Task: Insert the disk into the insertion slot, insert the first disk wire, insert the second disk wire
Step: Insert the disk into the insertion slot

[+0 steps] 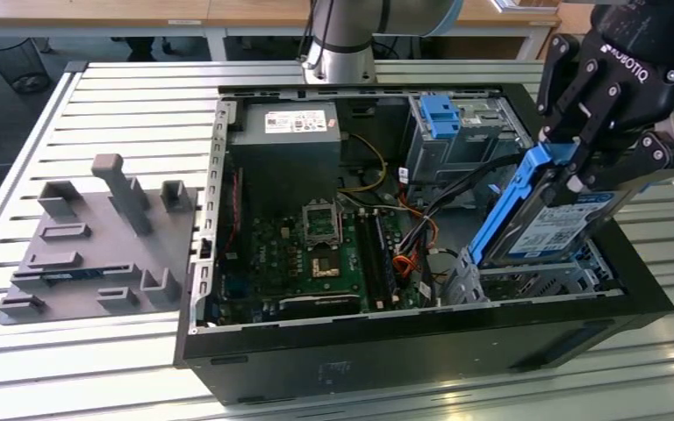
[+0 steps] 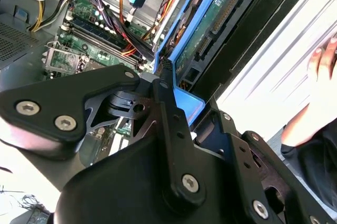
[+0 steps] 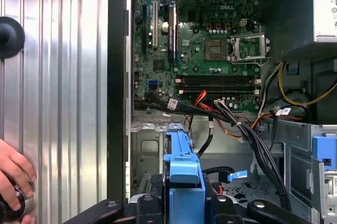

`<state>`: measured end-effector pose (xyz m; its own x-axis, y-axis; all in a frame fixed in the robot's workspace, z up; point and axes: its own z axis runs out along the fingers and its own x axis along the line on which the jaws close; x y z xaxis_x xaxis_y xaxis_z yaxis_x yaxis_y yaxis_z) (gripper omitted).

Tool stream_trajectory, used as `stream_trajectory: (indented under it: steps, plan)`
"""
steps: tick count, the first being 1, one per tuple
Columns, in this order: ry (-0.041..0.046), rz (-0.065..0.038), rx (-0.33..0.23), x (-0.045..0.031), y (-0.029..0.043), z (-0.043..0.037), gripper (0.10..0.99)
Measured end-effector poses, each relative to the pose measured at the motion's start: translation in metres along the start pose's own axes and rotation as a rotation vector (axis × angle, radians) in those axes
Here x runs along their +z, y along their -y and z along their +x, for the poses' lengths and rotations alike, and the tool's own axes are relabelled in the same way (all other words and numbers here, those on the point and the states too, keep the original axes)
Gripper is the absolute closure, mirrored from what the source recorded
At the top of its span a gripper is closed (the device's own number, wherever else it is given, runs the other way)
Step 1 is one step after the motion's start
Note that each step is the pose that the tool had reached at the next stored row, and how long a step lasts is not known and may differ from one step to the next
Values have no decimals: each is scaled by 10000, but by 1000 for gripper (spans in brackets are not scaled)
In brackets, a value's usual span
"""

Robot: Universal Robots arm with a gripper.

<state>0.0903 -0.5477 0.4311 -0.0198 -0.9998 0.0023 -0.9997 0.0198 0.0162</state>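
The gripper [image 1: 577, 171] is pinching the disk [image 1: 554, 224] by its upper end, holding it tilted just above the insertion slot [image 1: 536, 282], apparently so its lower edge enters first.

A slatted aluminium table [image 1: 115, 96] lies pale under bright light. Past its far edge, wooden desks [image 1: 197, 10] stand on a dark grey floor [image 1: 91, 48], and a black wire wastebasket [image 1: 15, 61] sits well apart from the gripper [image 1: 579, 175].
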Motion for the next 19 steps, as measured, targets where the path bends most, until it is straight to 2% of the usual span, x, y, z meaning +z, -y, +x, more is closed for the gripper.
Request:
stream_trajectory:
  steps: [19]
  plan:
    - [7,8,0,58,1,0,722]
